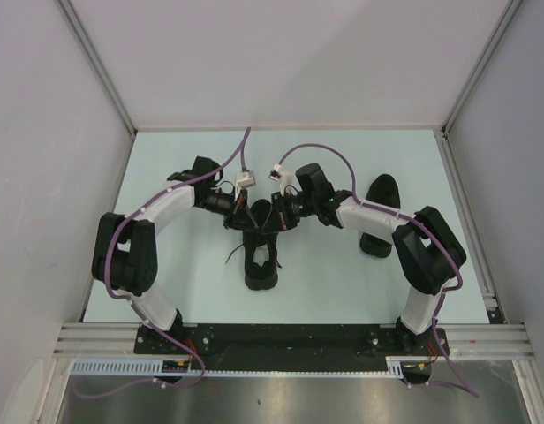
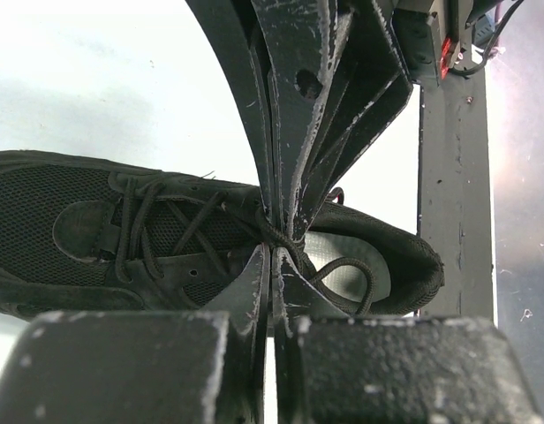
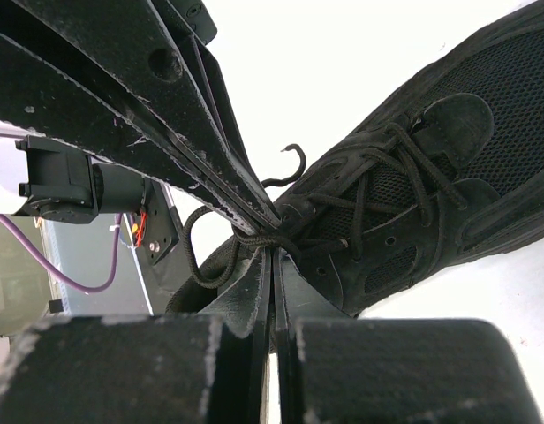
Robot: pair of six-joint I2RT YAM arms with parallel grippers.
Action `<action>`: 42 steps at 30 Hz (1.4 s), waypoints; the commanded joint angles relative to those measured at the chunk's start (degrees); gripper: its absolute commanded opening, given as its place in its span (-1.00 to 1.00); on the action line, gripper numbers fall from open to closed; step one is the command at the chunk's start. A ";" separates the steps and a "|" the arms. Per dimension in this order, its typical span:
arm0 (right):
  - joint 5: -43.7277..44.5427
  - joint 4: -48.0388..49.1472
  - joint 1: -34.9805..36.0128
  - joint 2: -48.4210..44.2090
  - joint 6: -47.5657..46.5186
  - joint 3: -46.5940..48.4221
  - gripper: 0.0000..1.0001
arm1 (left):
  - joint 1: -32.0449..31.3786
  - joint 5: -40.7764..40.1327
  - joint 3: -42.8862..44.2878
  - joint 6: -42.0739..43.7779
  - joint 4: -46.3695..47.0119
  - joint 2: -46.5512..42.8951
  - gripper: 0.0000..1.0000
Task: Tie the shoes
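Sneaker (image 1: 262, 265) just beneath left hand (image 1: 253, 215), right hand (image 1: 278, 217)

Top view's bright, even and sharp — barely any shadows. Wrist views are harsher: the counter (image 2: 95, 53) blows out to white, black sneaker (image 2: 42, 221) looks murky, nearest foreground is blurry.

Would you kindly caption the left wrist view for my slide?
Left gripper and right gripper pinch the laces over the black sneaker.

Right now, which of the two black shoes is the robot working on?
The middle shoe: left gripper and right gripper pinch its laces. The other shoe lies apart, right of it.
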 commanded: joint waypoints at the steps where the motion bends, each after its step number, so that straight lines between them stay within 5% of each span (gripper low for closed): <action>1: 0.27 -0.06 0.02 -0.04 -1.75 -0.42 -1.00 | 0.40 3.25 2.43 0.35 2.19 -2.00 -0.99; 7: 0.54 0.20 -0.07 -0.04 -1.58 -0.51 -1.00 | 0.48 3.51 2.60 0.35 2.28 -1.92 -0.83; 18: 0.19 -0.41 0.02 -0.04 -2.01 -0.42 -1.00 | 0.83 3.07 2.08 -0.17 4.56 -3.23 -1.00; 33: -3.24 -2.87 0.11 -2.59 -5.00 -0.42 -0.60 | -0.48 2.72 0.67 2.46 8.86 -5.87 -1.00; 42: -8.07 -7.18 -3.23 -5.92 -7.72 -0.34 -0.18 | -1.97 2.72 -0.74 10.01 5.27 -7.28 -1.00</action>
